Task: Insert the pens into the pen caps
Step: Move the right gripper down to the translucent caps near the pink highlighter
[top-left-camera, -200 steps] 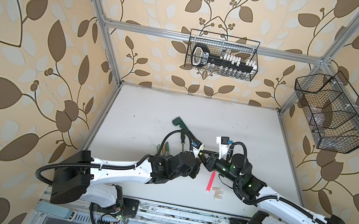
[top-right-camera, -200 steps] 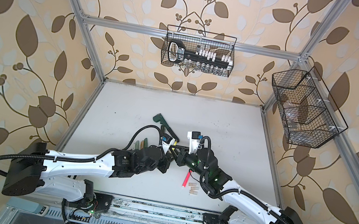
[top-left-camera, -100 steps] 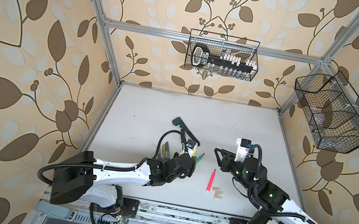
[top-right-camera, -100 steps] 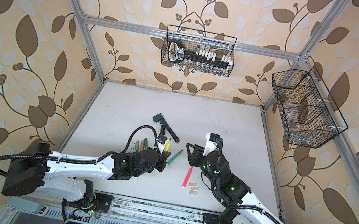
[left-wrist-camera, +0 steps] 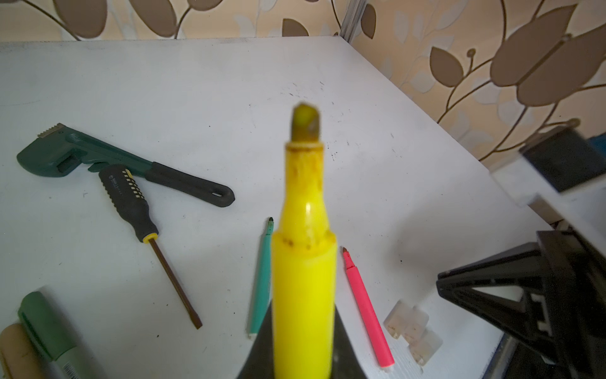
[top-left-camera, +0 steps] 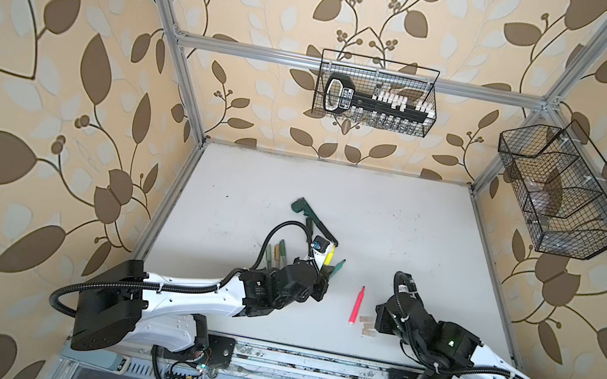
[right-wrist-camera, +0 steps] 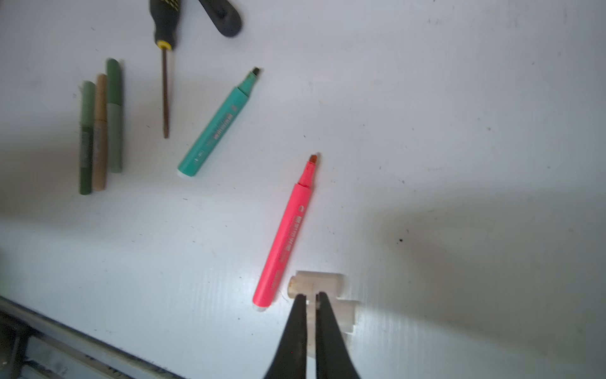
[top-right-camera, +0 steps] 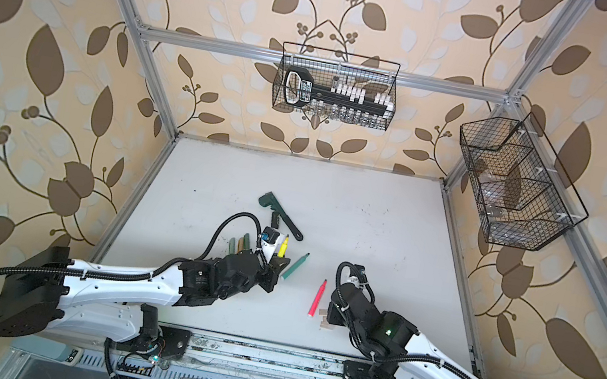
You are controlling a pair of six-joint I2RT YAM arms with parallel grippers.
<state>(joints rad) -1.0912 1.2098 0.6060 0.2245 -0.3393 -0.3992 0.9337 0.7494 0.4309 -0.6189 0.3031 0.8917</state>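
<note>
Three short, pale translucent beige plastic pen caps (right-wrist-camera: pixel 316 284) sit bunched together near the front edge of the white worktop (top-left-camera: pixel 374 211), right of its middle. The right gripper (right-wrist-camera: pixel 311 297) is in the air above them with its black fingers drawn in to a thin slit; no cap is pinched between them yet. Just beside the caps, with a sliver of worktop between, lies the uncapped neon pink marker (right-wrist-camera: pixel 285 242), its butt end by the caps and its nib pointing toward the back edge. The left gripper (top-left-camera: pixel 323 276) is clamped on the bright yellow marker (left-wrist-camera: pixel 303 262) near the middle of the worktop, the bare nib pointing away from the arm. Just right of it the uncapped teal green marker (top-right-camera: pixel 295 266) lies slanted on the worktop. Toward the left edge, three slim pens lie side by side and touching: a dark green marker (right-wrist-camera: pixel 86 164), a gold-brown marker (right-wrist-camera: pixel 100 131) and a grey-green marker (right-wrist-camera: pixel 114 141), with no nib showing on any. Behind them rest a dark green wrench with a black handle (left-wrist-camera: pixel 82 154) and a black-handled screwdriver (left-wrist-camera: pixel 131 197), its handle end against the wrench.
</note>
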